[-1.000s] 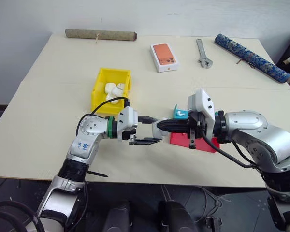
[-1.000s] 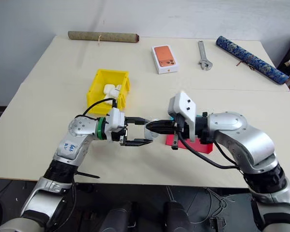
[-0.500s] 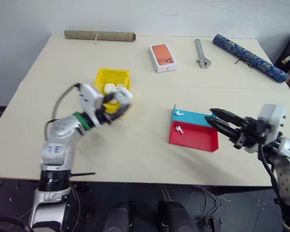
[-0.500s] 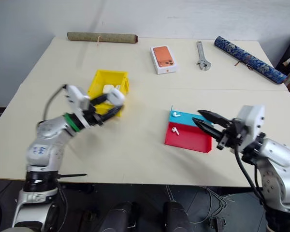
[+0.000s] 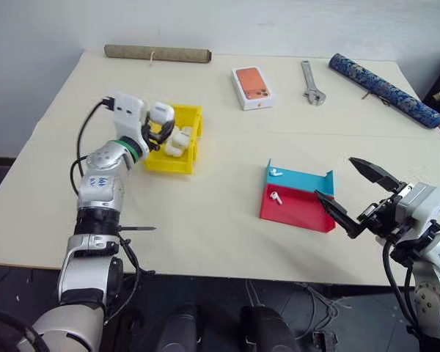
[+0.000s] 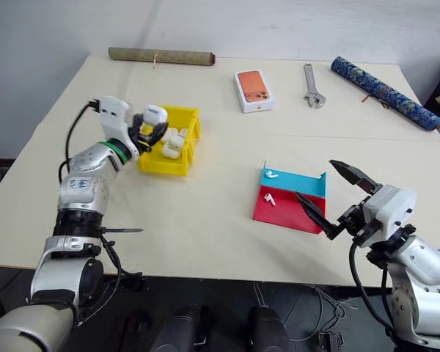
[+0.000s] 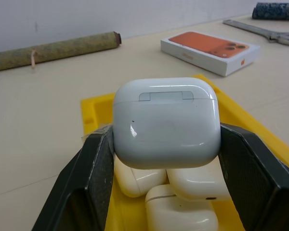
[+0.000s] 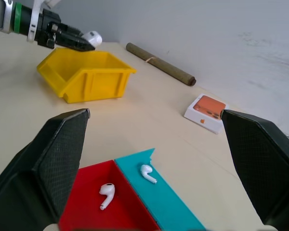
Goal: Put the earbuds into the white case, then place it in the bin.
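My left gripper (image 5: 161, 121) is shut on the white case (image 7: 166, 122), its lid closed, just above the back left of the yellow bin (image 5: 177, 158). Other white cases (image 7: 183, 211) lie inside the bin below it. Two earbuds rest in the flat tray: one (image 5: 275, 172) in the blue half, one (image 5: 275, 196) in the red half. My right gripper (image 5: 333, 176) stands open and empty at the tray's right end, near the table's front right. The right wrist view looks over both earbuds (image 8: 106, 191) towards the bin (image 8: 86, 77).
The red-and-blue tray (image 5: 297, 213) lies right of centre. Along the far side are a brown roll (image 5: 158, 53), an orange phone box (image 5: 252, 86), a wrench (image 5: 312, 79) and a blue patterned roll (image 5: 385, 88).
The grippers were together at the table's middle. The left one has swung left and back with the white case to above the bin. The right one drew back right and opened wide.
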